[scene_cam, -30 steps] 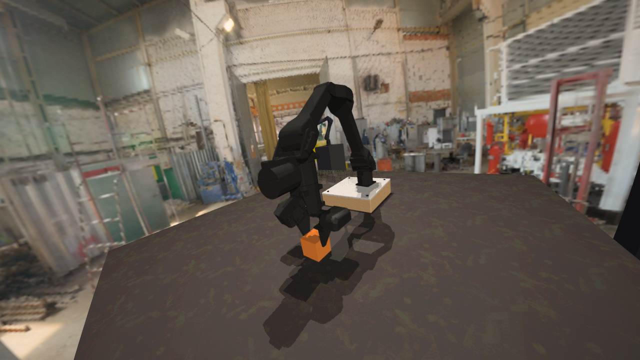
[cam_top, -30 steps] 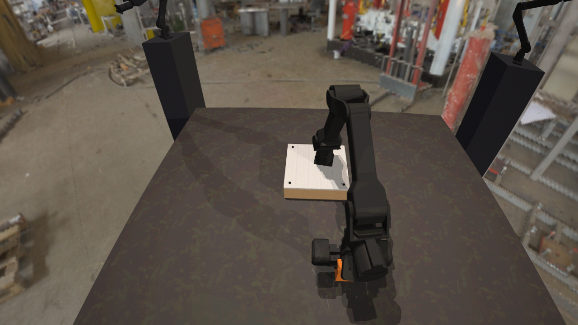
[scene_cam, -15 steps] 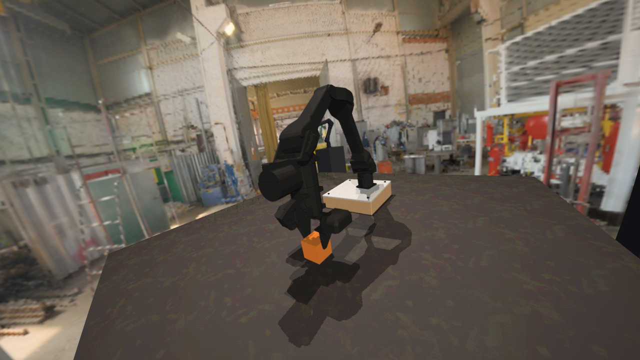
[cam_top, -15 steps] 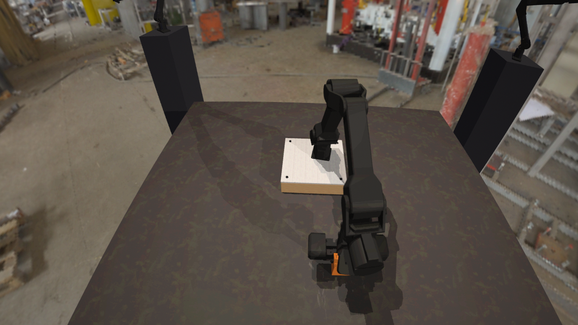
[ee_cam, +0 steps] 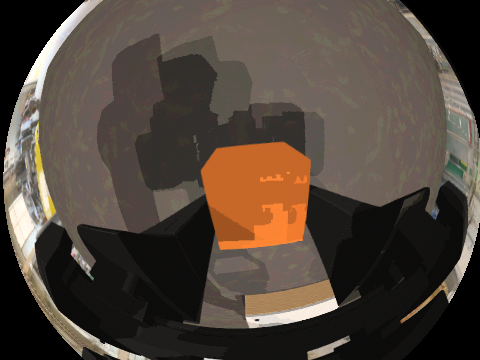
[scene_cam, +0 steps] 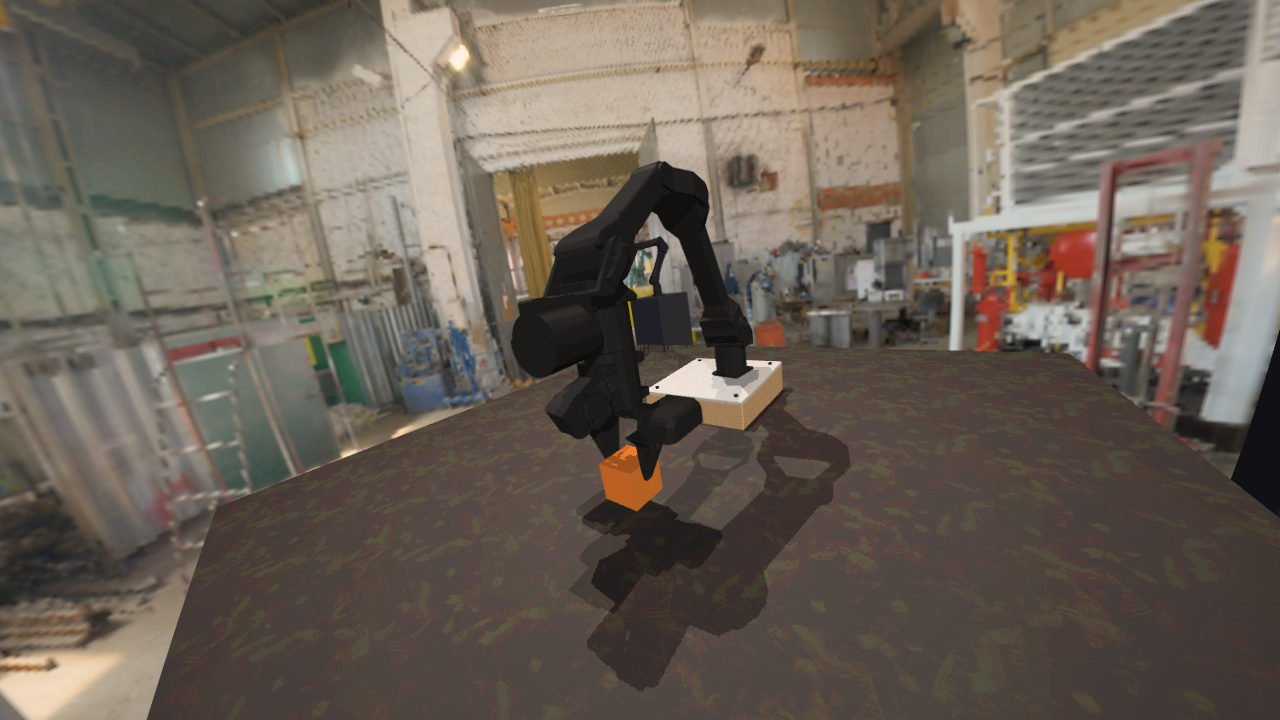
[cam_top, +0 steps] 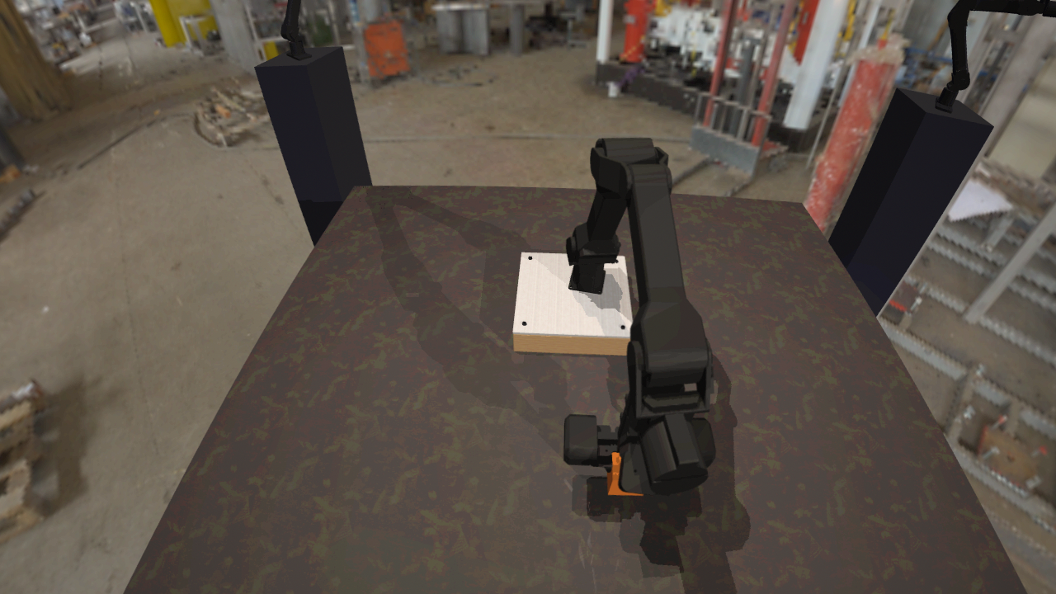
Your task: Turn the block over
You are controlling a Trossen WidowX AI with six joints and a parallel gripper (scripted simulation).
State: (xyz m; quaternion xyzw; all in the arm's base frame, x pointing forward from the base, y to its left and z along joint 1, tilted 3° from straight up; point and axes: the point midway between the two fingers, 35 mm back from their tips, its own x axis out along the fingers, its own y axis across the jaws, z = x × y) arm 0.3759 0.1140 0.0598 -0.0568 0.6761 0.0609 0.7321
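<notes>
Clamping the orange block (scene_cam: 630, 479) between its fingers, the gripper (scene_cam: 631, 450) holds it low over the table (scene_cam: 895, 555), well away from the arm's white base plate (scene_cam: 716, 386). From above, the wrist hides most of the block; its marked side cannot be made out.

The orange block (scene_cam: 630, 478), a small cube tilted off level, sits pinched in the claw (scene_cam: 626, 452).

One orange block (scene_cam: 630, 480), three black robot arms, one white-topped wooden base (cam_top: 549, 310), two dark pillars (cam_top: 313, 133), one table (scene_cam: 895, 555).
</notes>
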